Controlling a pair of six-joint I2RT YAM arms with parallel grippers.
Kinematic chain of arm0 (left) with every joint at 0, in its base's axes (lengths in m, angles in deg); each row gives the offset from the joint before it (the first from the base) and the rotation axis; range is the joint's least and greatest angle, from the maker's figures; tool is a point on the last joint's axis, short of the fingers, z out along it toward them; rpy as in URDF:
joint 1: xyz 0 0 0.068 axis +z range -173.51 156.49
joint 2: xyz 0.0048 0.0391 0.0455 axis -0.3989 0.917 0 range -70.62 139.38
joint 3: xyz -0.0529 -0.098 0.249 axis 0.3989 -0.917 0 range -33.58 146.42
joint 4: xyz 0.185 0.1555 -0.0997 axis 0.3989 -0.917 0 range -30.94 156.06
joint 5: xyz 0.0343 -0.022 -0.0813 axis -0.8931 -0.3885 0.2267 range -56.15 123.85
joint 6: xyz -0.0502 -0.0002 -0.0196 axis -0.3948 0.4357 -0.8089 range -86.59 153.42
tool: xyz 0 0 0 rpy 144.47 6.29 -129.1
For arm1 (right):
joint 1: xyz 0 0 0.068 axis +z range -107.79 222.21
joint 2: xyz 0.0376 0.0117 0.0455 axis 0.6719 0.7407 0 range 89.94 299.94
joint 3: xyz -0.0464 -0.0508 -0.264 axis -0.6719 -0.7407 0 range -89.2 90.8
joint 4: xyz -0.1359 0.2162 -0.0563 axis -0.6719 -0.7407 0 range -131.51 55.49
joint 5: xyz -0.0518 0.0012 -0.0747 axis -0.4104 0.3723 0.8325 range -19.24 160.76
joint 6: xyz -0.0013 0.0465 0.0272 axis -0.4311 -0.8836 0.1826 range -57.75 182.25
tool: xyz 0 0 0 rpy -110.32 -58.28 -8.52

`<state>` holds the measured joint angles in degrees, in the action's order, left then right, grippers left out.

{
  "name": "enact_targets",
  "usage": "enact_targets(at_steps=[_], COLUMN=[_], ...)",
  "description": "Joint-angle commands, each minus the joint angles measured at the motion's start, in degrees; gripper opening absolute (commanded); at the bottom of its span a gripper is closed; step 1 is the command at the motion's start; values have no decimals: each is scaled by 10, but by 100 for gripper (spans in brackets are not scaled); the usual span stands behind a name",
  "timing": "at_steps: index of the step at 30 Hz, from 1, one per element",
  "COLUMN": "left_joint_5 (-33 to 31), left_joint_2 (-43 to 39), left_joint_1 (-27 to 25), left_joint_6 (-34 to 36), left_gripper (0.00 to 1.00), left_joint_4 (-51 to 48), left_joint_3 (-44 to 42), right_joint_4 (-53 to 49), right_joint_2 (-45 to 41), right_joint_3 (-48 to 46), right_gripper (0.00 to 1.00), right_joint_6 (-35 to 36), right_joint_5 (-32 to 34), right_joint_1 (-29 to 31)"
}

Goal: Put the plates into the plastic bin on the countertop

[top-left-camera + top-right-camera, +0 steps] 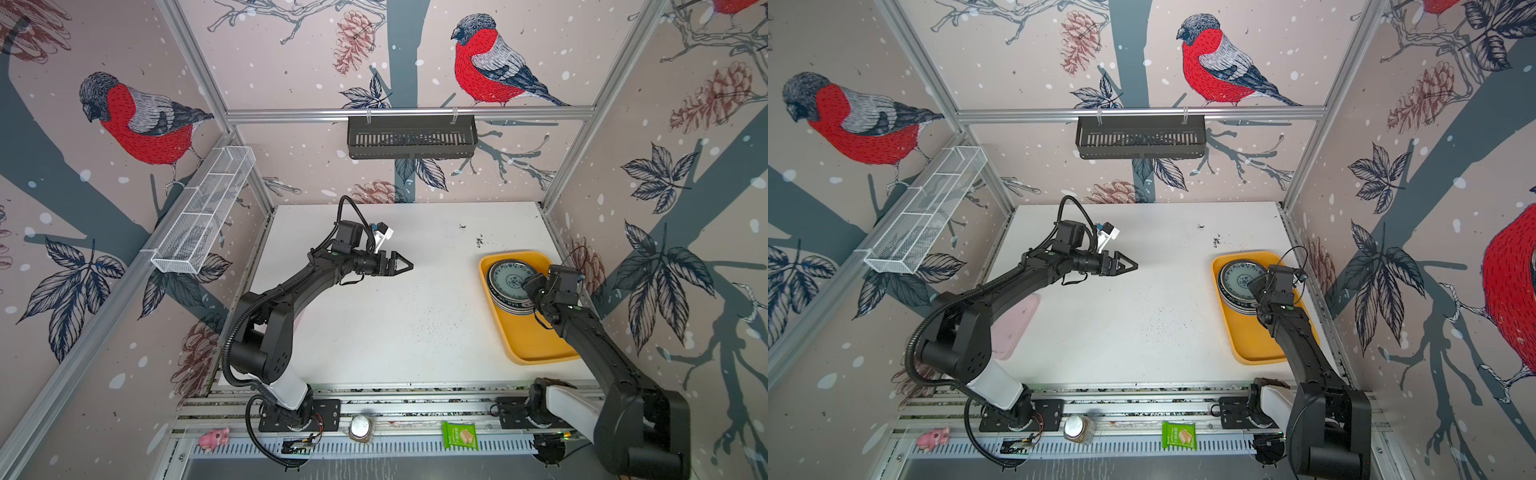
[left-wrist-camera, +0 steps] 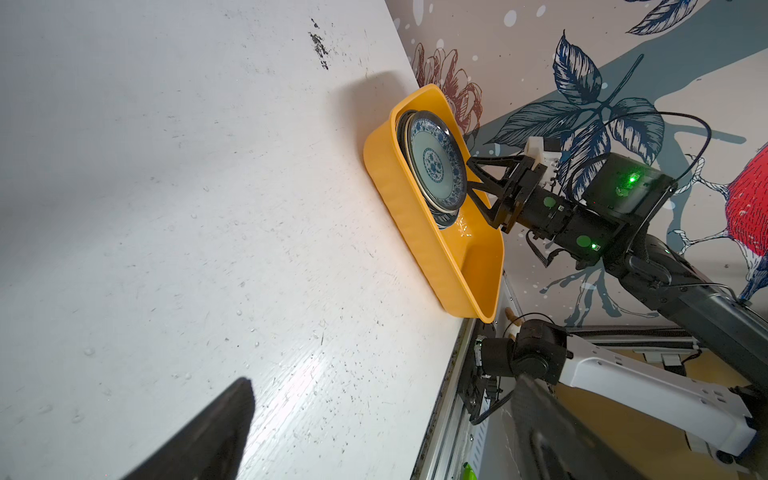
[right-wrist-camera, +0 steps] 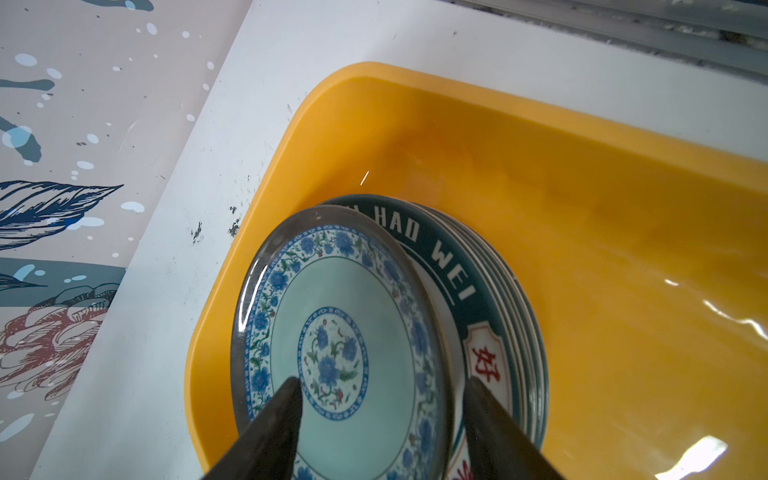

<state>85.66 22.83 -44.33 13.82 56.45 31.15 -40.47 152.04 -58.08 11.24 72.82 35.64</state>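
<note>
I'm hovering my right claw, jaws parted and gripping nothing, over the blue floral plate topping the plate stack in the yellow bin, right-centre in a top view, left claw gaping empty, countertop showing no plates, so likely finishing.

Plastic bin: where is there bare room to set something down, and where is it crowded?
Bare: the plastic bin floor between the plates and its near wall; the countertop beside it. Crowded: its far end, filled by the stack under the right gripper.
</note>
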Motion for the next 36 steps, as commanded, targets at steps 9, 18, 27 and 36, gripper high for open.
enact_targets(at_steps=[9,18,27,36], left_joint_5=[-1,-16,-185,-507], left_joint_2=[-4,-1,-37,-141], left_joint_1=[-1,-1,-1,3], left_joint_6=[5,5,25,42], left_gripper=[97,97,97,97], left_joint_4=[3,3,-9,14], left_joint_3=[3,4,6,-23], right_joint_4=[5,17,3,-20], right_joint_2=[-23,-69,-105,-109], right_joint_3=[0,-15,2,46], right_gripper=[92,100,99,100], right_joint_6=[22,29,85,148], right_joint_5=[-2,5,-26,76], right_joint_1=[-1,-1,-10,-10])
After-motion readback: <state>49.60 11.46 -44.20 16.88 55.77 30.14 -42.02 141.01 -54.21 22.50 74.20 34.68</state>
